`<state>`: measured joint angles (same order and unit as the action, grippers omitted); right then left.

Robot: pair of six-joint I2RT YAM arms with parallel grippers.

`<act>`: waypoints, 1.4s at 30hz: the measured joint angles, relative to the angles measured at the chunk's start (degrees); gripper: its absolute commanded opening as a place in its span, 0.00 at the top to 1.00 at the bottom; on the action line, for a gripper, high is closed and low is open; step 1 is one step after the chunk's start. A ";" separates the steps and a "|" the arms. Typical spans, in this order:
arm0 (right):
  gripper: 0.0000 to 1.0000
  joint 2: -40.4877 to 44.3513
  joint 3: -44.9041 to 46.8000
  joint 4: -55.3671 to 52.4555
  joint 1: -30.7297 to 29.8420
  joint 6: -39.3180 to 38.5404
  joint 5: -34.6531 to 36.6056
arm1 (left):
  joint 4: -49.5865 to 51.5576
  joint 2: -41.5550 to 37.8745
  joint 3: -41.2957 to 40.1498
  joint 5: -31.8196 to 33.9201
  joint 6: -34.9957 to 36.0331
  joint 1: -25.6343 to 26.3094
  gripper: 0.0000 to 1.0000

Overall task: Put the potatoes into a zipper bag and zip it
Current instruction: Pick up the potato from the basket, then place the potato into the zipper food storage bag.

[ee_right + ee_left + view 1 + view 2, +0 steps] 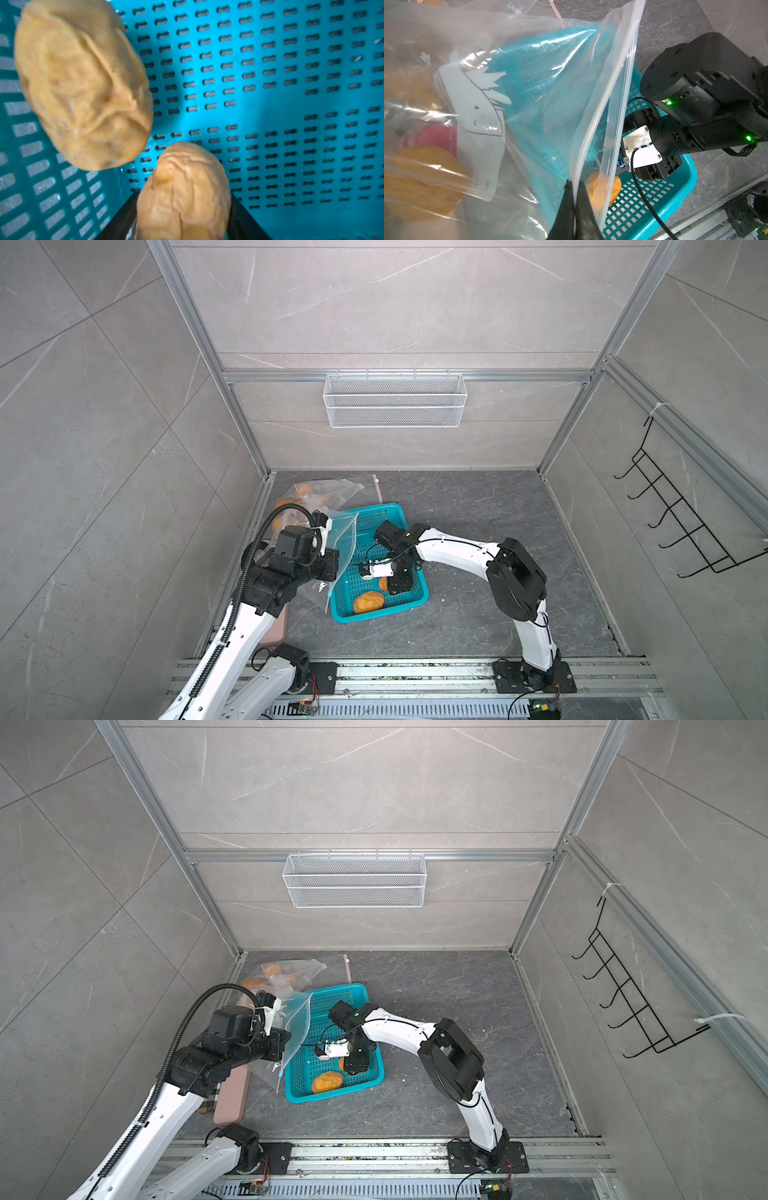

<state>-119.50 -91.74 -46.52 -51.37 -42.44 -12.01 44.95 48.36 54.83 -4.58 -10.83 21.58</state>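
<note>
- Closest to your right wrist camera is a wrinkled tan potato (187,176). It sits between the two black fingers (118,220) of the right gripper (184,195). Each finger is on one side of it, and the jaws are still closing on it.
- Just beyond those fingertips, off to one side, lies a second potato (83,87). It is very near the first one, but you cannot tell if the two touch.
- Both are inside the teal basket (291,104), and its slotted floor spreads out ahead of the jaws.
- In a top view the right gripper reaches down into the basket and hides most of the first potato. The second potato (368,601) lies free just beside the jaws, near the basket wall.
- The left gripper (574,187) has its jaws together, pinching the rim of the clear zipper bag (529,104). The zip strip runs straight away from the fingertips, and the basket shows through the plastic.
- Behind the pinched rim, deeper in the bag and well apart from the left jaws, you see more potatoes (425,182) through the plastic.
</note>
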 measured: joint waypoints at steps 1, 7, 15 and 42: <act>0.44 0.26 0.44 0.92 0.00 0.61 -0.02 | 0.00 0.00 0.00 0.00 0.00 0.00 1.00; 0.49 7.45 8.41 9.40 0.20 6.14 -1.55 | 0.00 0.11 0.00 0.00 0.00 0.00 1.00; 0.52 23.34 19.71 25.49 1.49 16.85 -1.55 | 0.00 0.50 0.00 0.48 0.00 0.00 1.00; 0.56 24.33 32.48 86.27 -4.31 77.00 -3.74 | 0.00 0.96 0.00 0.33 0.00 0.00 1.00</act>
<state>-95.18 -59.27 39.75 -55.68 34.57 -15.75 44.95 49.32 54.83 -4.25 -10.83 21.58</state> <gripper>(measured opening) 0.519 0.055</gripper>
